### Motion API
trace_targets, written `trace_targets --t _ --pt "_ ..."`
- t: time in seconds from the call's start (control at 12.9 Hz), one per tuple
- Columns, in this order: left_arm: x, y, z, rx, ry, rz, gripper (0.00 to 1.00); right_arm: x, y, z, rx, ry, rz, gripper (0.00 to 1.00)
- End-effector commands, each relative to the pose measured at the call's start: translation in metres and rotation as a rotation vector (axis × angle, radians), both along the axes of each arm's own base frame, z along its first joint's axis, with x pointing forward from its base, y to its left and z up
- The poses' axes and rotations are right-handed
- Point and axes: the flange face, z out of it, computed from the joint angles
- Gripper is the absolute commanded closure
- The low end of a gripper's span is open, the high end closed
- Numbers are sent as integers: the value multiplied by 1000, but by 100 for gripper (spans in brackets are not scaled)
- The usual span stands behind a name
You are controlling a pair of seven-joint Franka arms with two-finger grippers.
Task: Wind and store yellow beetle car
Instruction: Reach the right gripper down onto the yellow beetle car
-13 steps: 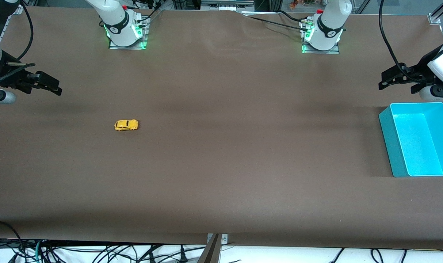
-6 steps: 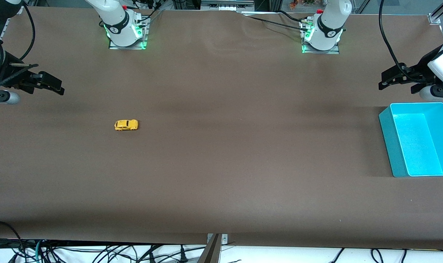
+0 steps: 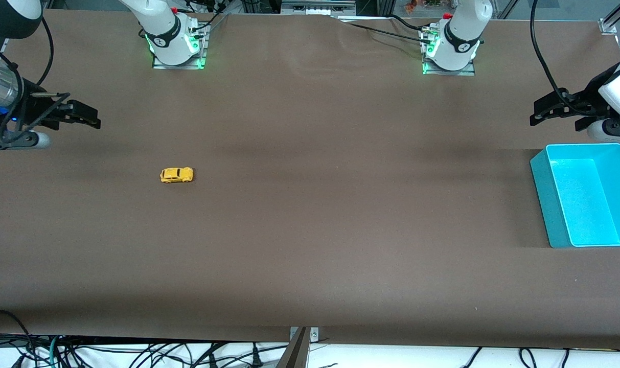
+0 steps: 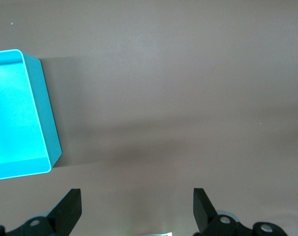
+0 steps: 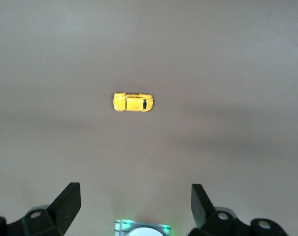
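A: Since the earlier frame, only the right gripper (image 3: 87, 118) has shifted, edging inward over the brown table covering (image 3: 310, 214) at the right arm's end; the tiny bright yellow beetle-shaped toy car (image 3: 176, 175) and the left gripper (image 3: 541, 113) have kept their places.

B: How do the right gripper's fingers stand?

A: Spread wide, holding nothing. In the right wrist view the two dark fingertips (image 5: 67, 199) frame bare covering, with the yellow beetle car (image 5: 133, 102) lying on its wheels well apart from them.

B: And the left gripper?

A: Likewise spread and empty. It waits in the air at the left arm's end of the table, near the rectangular open-topped cyan plastic bin (image 3: 586, 194). The left wrist view shows one corner of that bin (image 4: 21, 118) beside the parted fingers (image 4: 69, 209).

B: Where is the car relative to the bin?

A: Well apart: the car rests toward the right arm's end of the table, the bin at the left arm's end.
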Motion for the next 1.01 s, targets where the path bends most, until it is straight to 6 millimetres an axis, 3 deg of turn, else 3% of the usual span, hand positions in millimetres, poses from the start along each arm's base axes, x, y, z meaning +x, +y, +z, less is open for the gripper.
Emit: trace_targets --t 0.0,0.39,0.54,0.93 --pt "2 2 4 -14 -12 -8 0 -6 4 -13 69 62 291 0" --pt "2 2 4 -16 -12 -8 0 -6 9 -66 136 13 689 0" --pt "2 2 4 -14 -12 -8 0 -9 14 -113 151 -27 857 0" --pt "2 2 4 -16 -12 -8 0 -47 56 -238 130 -154 1209 0"
